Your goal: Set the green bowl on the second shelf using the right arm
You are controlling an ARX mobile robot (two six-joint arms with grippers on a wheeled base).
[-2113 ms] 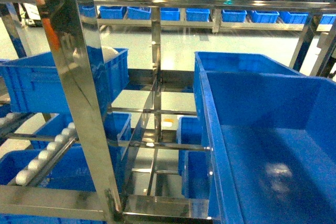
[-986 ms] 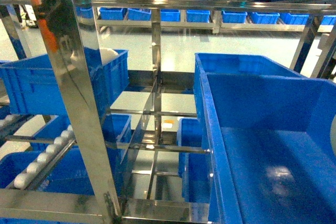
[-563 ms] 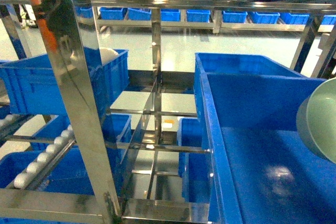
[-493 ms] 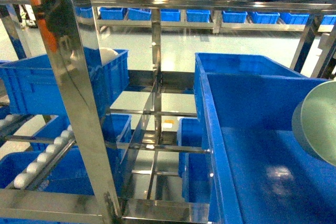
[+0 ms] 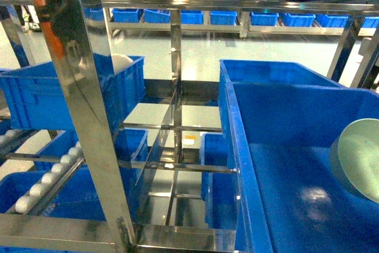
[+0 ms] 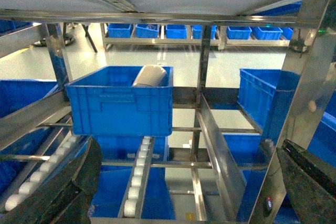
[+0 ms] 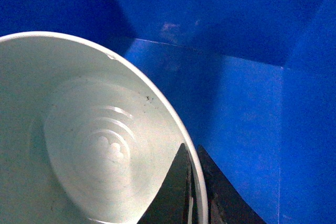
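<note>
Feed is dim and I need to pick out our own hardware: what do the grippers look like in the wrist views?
Left gripper: two broad, dark, rough-textured black fingers, curved at the lower corners. Right gripper: thin black wedge-shaped jaws with a pale line between them. No cables or markings show.

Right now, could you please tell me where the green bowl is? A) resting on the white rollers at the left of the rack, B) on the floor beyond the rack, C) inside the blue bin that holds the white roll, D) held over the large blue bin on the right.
D: the green bowl hangs tilted at the right edge of the head view, over the large blue bin, with the right gripper pinching its rim.
</note>
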